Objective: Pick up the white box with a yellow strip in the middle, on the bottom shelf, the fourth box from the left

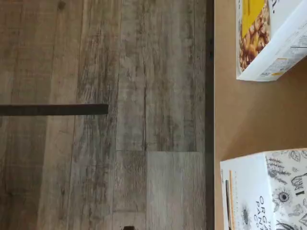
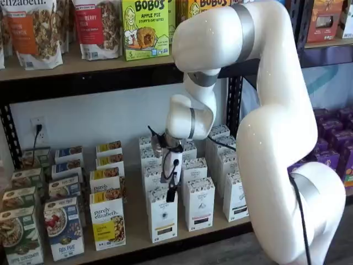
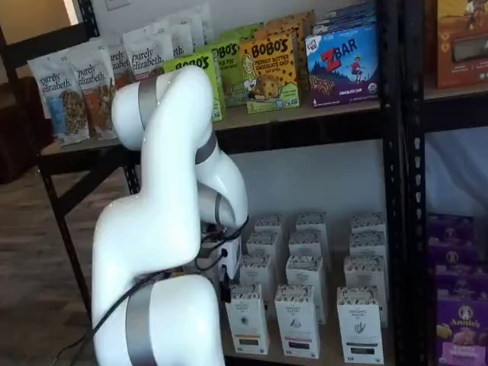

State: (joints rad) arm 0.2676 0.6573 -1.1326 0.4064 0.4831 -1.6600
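Observation:
The white box [image 2: 162, 216] with the yellow strip stands at the front of its column on the bottom shelf [image 2: 134, 234]. It also shows in a shelf view [image 3: 247, 319] and in the wrist view [image 1: 266, 191], where its speckled top and yellow strip are seen. My gripper [image 2: 171, 193] hangs just above and in front of that box's top. Its black fingers show side-on, so no gap can be made out. In both shelf views it is mostly in plain sight.
Like white cartons [image 2: 199, 203] stand right of the box, with more rows behind. The "purely elizabeth" boxes [image 2: 107, 222] stand left of it, one in the wrist view [image 1: 264, 38]. The shelf's front edge [image 1: 209, 120] and wood floor [image 1: 105, 143] show below. A black upright [image 2: 235, 105] is behind my arm.

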